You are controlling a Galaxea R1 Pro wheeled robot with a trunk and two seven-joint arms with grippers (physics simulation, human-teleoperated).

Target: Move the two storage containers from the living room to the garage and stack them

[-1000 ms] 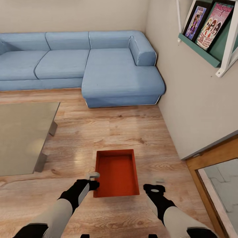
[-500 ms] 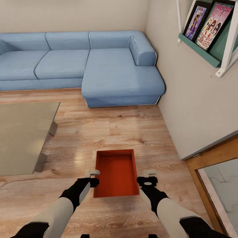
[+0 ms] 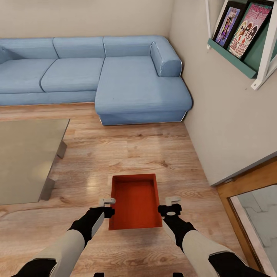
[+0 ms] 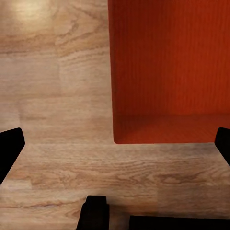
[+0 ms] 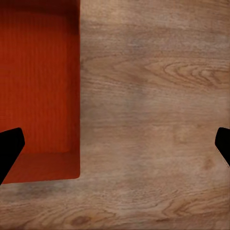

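Observation:
One red-orange storage container (image 3: 135, 202) lies open side up on the light wood-plank floor of the living room, just ahead of me. My left gripper (image 3: 107, 201) hovers open beside its left wall, near the front left corner. My right gripper (image 3: 172, 200) hovers open off its right wall, over bare planks. In the left wrist view the storage container (image 4: 167, 72) has its near corner between the spread fingers (image 4: 9, 148) of the left gripper (image 4: 115, 146). In the right wrist view the storage container (image 5: 38, 86) sits to one side of the right gripper (image 5: 115, 146). The garage is out of view.
A blue corner sofa (image 3: 115, 77) fills the back of the room. A glass coffee table (image 3: 27, 154) stands at the left. A pale wall (image 3: 231, 115) with a picture shelf (image 3: 238, 34) runs along the right, ending in an orange-wood door frame (image 3: 250, 184).
My right gripper has moved forward and left, closer to the container's right wall. My left gripper has edged slightly forward. The container has not moved.

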